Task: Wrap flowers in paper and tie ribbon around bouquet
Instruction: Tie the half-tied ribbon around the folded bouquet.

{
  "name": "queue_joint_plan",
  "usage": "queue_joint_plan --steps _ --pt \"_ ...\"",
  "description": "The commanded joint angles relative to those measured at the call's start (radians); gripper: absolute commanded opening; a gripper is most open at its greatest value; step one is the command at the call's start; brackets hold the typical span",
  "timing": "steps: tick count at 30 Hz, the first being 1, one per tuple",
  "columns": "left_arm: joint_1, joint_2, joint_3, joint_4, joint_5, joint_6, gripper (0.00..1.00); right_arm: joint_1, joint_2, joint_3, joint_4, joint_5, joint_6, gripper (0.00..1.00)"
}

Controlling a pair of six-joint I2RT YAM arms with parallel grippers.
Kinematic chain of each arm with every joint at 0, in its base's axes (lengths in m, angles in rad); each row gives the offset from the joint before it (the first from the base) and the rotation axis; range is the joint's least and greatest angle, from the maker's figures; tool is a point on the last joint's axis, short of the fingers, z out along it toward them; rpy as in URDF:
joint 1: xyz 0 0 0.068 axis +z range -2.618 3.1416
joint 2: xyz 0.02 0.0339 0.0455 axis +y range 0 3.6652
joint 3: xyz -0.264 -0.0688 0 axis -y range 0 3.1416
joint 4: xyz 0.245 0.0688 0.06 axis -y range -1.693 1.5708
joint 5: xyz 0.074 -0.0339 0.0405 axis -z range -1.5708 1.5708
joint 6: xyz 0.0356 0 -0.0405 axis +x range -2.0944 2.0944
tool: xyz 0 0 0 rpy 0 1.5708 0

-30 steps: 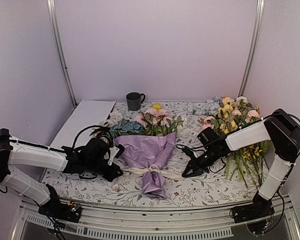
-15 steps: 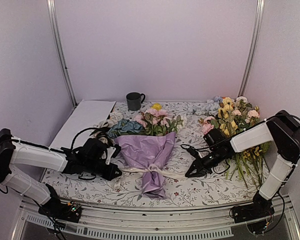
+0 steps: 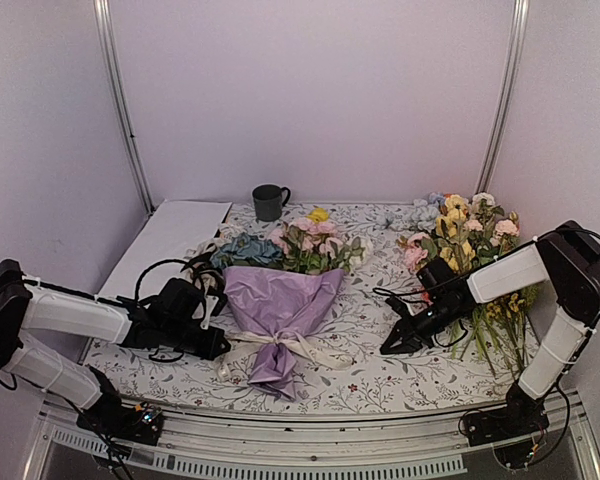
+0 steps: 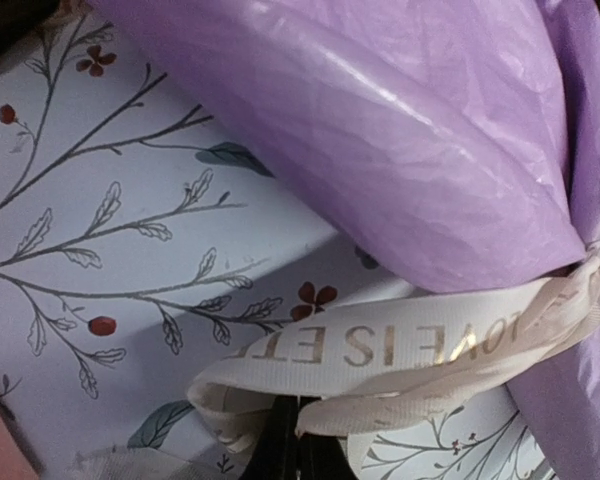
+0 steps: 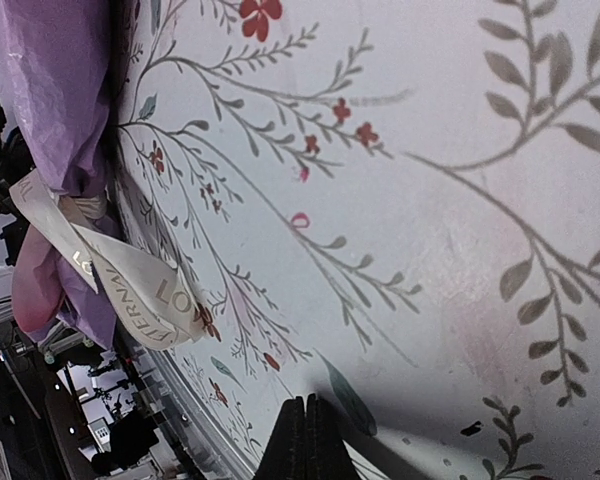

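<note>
Booth with pale walls. The worktop (image 3: 380,385) is covered in a cloth printed with twigs and red berries. At the far edge there is a dark mug (image 3: 269,201), a flat white sheet (image 3: 175,240) on the left, and a loose pile of yellow-and-pink stems (image 3: 475,240) on the right.

The bouquet (image 3: 278,300) lies mid-worktop between the arms. Its long axis runs near to far, with the flowers (image 3: 305,240) at the far end and the pinched stem end toward the bases. The lilac paper (image 4: 400,150) is closed into a cone. The ribbon (image 4: 400,350) crosses that axis at the neck, already knotted.

Left fingers (image 4: 280,450): closed, just beside the bouquet's left flank. They appear to pinch a fold of the ribbon's left tail.

Right fingers (image 5: 294,445): closed on nothing, low over bare cloth. They are well apart from the right tail, which trails from the neck toward them.

The left arm is the nearer one. Any tightening looks like an outward pull along the ribbon, square to the cone.

Gold lettering on the ribbon reads "LOVE IS ETE…" in the left wrist view and "…ERNAL" and "LO…" in the right. It is probably "LOVE IS ETERNAL", repeated.
</note>
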Motion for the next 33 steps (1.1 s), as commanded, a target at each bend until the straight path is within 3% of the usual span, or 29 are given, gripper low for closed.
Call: queue_joint_plan --steps 1,4,9,11,13,21,28,31,33 --pt "0.002 -0.010 -0.006 -0.046 0.012 0.031 0.00 0.005 0.000 0.002 -0.045 0.059 -0.007 0.00" --pt "0.001 -0.012 -0.003 -0.036 0.010 0.036 0.00 0.059 -0.033 0.065 -0.040 0.044 -0.036 0.00" --pt "0.000 0.005 0.002 -0.028 0.021 0.039 0.00 0.215 -0.056 0.236 0.014 0.048 -0.062 0.18" --pt "-0.001 0.009 0.003 -0.028 0.021 0.040 0.00 0.293 -0.026 0.321 0.016 0.089 -0.081 0.32" --pt "-0.004 0.009 0.004 -0.026 0.021 0.043 0.00 0.345 0.012 0.399 0.011 0.150 -0.089 0.41" --pt "-0.011 0.015 0.007 -0.020 0.030 0.047 0.00 0.411 0.198 0.625 -0.045 0.185 -0.138 0.50" --pt "-0.015 0.031 0.006 -0.005 0.039 0.044 0.00 0.460 0.303 0.709 -0.112 0.195 -0.199 0.48" --pt "-0.017 0.036 0.008 -0.002 0.043 0.046 0.00 0.460 0.307 0.724 -0.102 0.186 -0.197 0.36" --pt "-0.018 0.036 0.009 -0.003 0.042 0.047 0.00 0.460 0.312 0.726 -0.102 0.178 -0.203 0.19"
